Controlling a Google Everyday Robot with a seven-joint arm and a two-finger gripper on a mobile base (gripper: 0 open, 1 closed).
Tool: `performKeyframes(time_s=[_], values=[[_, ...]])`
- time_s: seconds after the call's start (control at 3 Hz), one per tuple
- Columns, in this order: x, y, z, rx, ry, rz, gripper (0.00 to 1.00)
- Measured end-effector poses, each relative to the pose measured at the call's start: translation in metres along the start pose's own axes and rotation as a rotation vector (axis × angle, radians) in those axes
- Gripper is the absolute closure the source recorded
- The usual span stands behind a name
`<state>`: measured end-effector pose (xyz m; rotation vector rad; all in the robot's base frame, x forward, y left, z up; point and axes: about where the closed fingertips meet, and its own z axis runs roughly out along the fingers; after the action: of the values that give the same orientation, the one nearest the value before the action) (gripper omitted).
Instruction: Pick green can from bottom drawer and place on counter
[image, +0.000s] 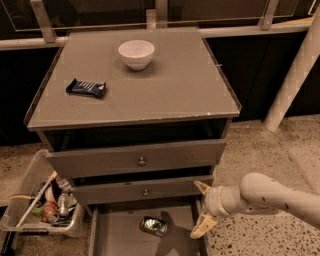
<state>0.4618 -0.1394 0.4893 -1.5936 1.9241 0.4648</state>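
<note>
Plainly empty, the gripper holds its fingers wide apart near the green can.

One green can lies in one bottom drawer; two knobbed drawers sit above. One white bowl and one snack bar rest on the tabletop. One claw, its two fingers spread, hangs at the bottom drawer's right edge. One bin stands left.
</note>
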Motion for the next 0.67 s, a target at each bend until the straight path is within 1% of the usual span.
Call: performKeyframes(time_s=[0.33, 0.67], values=[[0.0, 0.0, 0.0, 0.0, 0.0, 0.0, 0.0], [0.005, 0.006, 0.018, -0.028, -0.012, 0.024, 0.0]])
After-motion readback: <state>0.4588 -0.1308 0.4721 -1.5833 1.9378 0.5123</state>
